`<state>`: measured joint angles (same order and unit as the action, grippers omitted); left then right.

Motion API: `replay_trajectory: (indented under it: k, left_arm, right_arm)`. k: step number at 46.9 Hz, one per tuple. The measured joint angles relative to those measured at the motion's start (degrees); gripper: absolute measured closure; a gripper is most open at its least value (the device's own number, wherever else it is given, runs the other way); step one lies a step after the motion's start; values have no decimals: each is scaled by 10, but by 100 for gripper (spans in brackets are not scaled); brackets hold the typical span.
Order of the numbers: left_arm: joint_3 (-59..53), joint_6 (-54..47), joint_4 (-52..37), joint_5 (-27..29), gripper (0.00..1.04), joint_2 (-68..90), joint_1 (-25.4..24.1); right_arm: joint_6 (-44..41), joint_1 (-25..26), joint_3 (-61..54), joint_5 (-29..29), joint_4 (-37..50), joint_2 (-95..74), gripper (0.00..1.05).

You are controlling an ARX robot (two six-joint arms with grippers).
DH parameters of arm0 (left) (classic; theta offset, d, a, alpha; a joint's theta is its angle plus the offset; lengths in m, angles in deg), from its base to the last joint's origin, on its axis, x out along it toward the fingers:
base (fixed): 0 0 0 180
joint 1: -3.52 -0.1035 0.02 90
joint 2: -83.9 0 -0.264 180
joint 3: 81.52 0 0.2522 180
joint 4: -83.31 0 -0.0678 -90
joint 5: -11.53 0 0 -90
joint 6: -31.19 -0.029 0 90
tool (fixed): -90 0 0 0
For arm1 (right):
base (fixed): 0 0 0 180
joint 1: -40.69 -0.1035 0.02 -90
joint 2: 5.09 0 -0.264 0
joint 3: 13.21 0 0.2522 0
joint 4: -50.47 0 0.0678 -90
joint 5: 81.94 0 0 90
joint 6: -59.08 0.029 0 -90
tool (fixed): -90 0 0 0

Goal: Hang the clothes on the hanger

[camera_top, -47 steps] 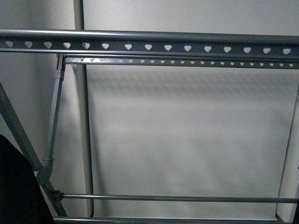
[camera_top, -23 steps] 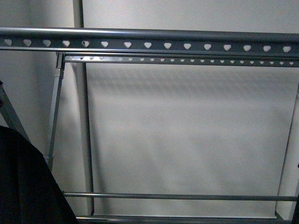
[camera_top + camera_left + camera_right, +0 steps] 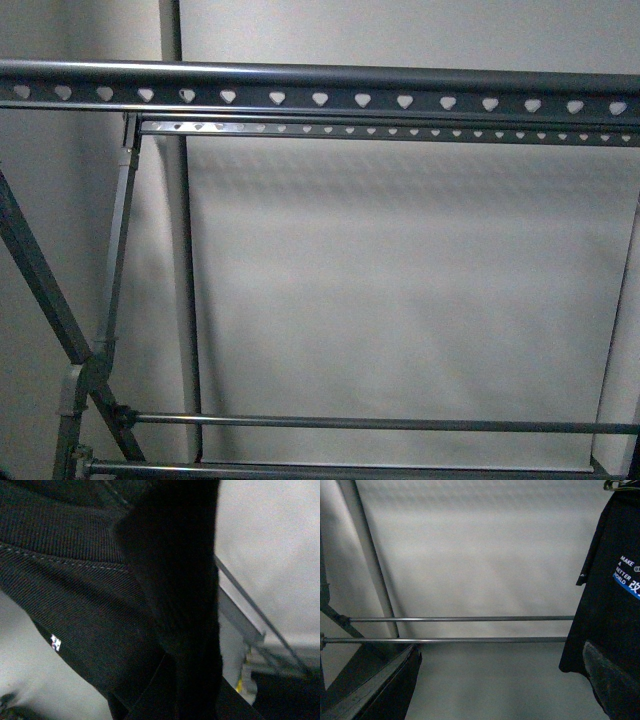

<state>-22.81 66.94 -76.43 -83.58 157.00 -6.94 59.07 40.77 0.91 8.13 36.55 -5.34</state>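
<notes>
The hanger, a grey metal rack, fills the front view, with its heart-punched top rail (image 3: 320,98) across the top and thin crossbars (image 3: 380,424) low down. The clothes, black ribbed and stitched fabric (image 3: 90,580), fill the left wrist view. My left gripper (image 3: 180,695) is shut on them and its fingers are hidden by the cloth. In the right wrist view the black T-shirt (image 3: 615,615) with its white and blue print hangs at the edge. My right gripper (image 3: 505,690) is open and empty, facing two rack crossbars (image 3: 460,619). Neither gripper shows in the front view.
A wire hook (image 3: 616,484) shows above the T-shirt's collar. The rack's slanted left leg (image 3: 40,290) and an upright pole (image 3: 182,280) stand at the left. A pale wall (image 3: 400,280) lies behind the rack. Rack bars (image 3: 240,615) also show past the cloth.
The black cloth at the lower left of the front view rose, then dropped out of view. The rack's left leg and its joint now show there.
</notes>
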Motion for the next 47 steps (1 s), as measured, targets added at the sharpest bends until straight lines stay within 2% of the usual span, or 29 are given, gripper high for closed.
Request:
replay_trajectory:
  k: [1, 5, 7, 11, 14, 18, 22, 28, 35, 36, 40, 47]
  left_arm:
    - [-21, -29, 28, -41, 101, -39, 9]
    - [-55, -102, 95, -135, 101, -117, 37]
    - [-68, -176, 161, -227, 101, -184, 61]
    - [-63, -242, 216, -300, 101, -231, 69]
    - [-38, -349, 269, -347, 101, -241, 71]
    - [-8, -438, 283, -351, 101, -218, 70]
    - [39, -585, 297, -361, 101, -160, 66]
    - [101, -880, 198, -352, 101, -31, 60]
    - [160, -1112, 123, -381, 101, 62, 74]
    - [165, -1121, 118, -382, 101, 68, 76]
    - [201, -1255, 65, -388, 101, 112, 99]
    - [240, -1347, 53, -384, 101, 147, 122]
  right_arm:
    - [0, 0, 0, 0, 0, 0, 7]
    - [0, 0, 0, 0, 0, 0, 7]
    - [0, 0, 0, 0, 0, 0, 7]
    - [0, 0, 0, 0, 0, 0, 7]
    - [0, 0, 0, 0, 0, 0, 7]
    - [0, 0, 0, 0, 0, 0, 7]
    - [0, 0, 0, 1, 0, 0, 7]
    - [0, 0, 0, 0, 0, 0, 7]
    - [0, 0, 0, 0, 0, 0, 7]
    - [0, 0, 0, 0, 0, 0, 7]
    - [0, 0, 0, 0, 0, 0, 7]
    - [0, 0, 0, 0, 0, 0, 7]
